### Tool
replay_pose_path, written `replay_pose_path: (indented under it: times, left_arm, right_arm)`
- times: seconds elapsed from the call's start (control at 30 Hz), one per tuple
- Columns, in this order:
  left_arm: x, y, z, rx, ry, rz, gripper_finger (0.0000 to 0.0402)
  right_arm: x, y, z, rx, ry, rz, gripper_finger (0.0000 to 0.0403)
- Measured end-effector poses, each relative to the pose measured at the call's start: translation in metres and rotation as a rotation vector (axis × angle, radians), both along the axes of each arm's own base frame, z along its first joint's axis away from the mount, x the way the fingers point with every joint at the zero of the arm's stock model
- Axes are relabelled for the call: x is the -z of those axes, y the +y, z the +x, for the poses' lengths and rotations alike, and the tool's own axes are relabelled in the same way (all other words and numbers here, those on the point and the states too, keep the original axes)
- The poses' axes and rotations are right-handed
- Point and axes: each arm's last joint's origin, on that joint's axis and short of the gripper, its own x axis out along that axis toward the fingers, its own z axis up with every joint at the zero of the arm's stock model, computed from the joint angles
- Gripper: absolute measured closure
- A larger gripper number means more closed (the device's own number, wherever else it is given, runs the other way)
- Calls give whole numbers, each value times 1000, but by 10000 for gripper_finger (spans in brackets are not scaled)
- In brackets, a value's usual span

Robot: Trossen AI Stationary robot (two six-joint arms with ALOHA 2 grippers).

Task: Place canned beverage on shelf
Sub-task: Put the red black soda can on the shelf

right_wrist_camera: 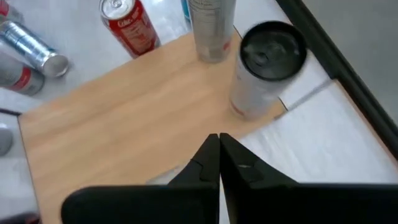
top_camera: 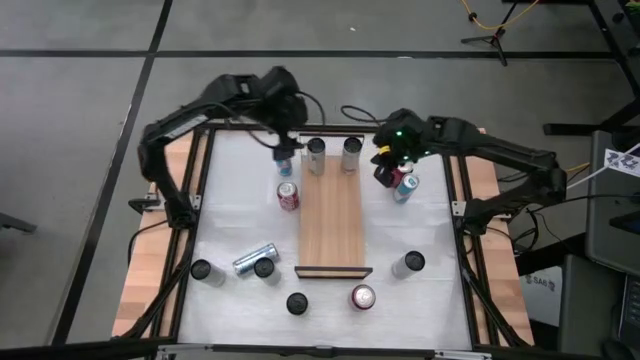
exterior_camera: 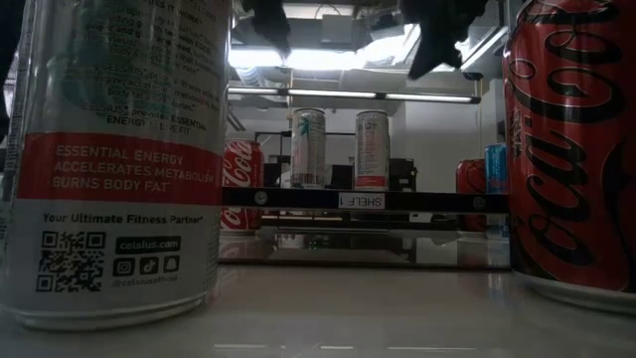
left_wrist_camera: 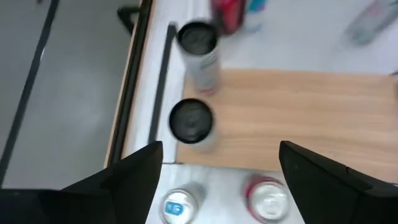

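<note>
The shelf (top_camera: 332, 220) is a light wooden plank lying along the middle of the table, its dark lip (exterior_camera: 363, 200) at the near end. Two pale cans (top_camera: 316, 152) (top_camera: 352, 150) stand upright side by side on its far end. My left gripper (left_wrist_camera: 221, 149) hangs open in the air above the shelf's far left corner, with nothing between its fingers. Below it a blue-topped can (left_wrist_camera: 177, 205) and a red can (left_wrist_camera: 267, 202) stand on the table. My right gripper (right_wrist_camera: 219, 140) is shut and empty, raised over the shelf's far right side beside the nearer pale can (right_wrist_camera: 267, 62).
A red can and a blue can (top_camera: 403, 185) stand right of the shelf, under my right arm. Several more cans stand near the front: three dark-topped (top_camera: 201, 270) (top_camera: 297, 302), a red one (top_camera: 362, 296), a silver one lying down (top_camera: 252, 260), and one at the right (top_camera: 410, 263).
</note>
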Motion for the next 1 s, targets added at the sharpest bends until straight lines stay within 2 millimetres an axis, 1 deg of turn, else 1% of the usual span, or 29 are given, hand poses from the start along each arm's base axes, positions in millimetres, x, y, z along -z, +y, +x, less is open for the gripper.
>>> replay_pose_path:
  times: [0.13,0.17,0.23,0.3,0.37,0.47,0.53,0.6,0.67,0.8,1.0]
  left_arm:
    - [-23,-15,-33,32,-112,-36,88]
    - [-27,-19,-42,31,-131,-37,88]
    - [-26,-26,-57,9,-158,-39,88]
    - [-21,-31,-69,-25,-199,-36,88]
    - [-11,-37,-78,-54,-248,-36,88]
    - [9,-46,-92,-82,-320,-52,88]
    - [23,-51,-101,-94,-352,-64,88]
    - [35,-55,-108,-100,-381,-66,88]
    - [46,-58,-115,-113,-404,-60,88]
    - [63,-61,-128,-167,-420,-8,88]
    - [76,-64,-140,-204,-414,18,88]
  right_arm:
    - [-19,3,-11,-1,30,-7,402]
    - [-23,4,-13,-10,38,-12,402]
    - [-28,5,-16,-15,45,-14,402]
    - [-30,5,-16,-15,34,-18,402]
    - [-30,5,-16,-15,37,-17,402]
    - [-29,5,-15,-15,40,-15,401]
    - [-29,4,-15,-14,42,-14,391]
    - [-27,4,-13,-10,46,-9,371]
    - [-27,3,-12,24,41,14,342]
    - [-23,2,-7,123,41,79,264]
    - [-15,-1,1,221,59,162,150]
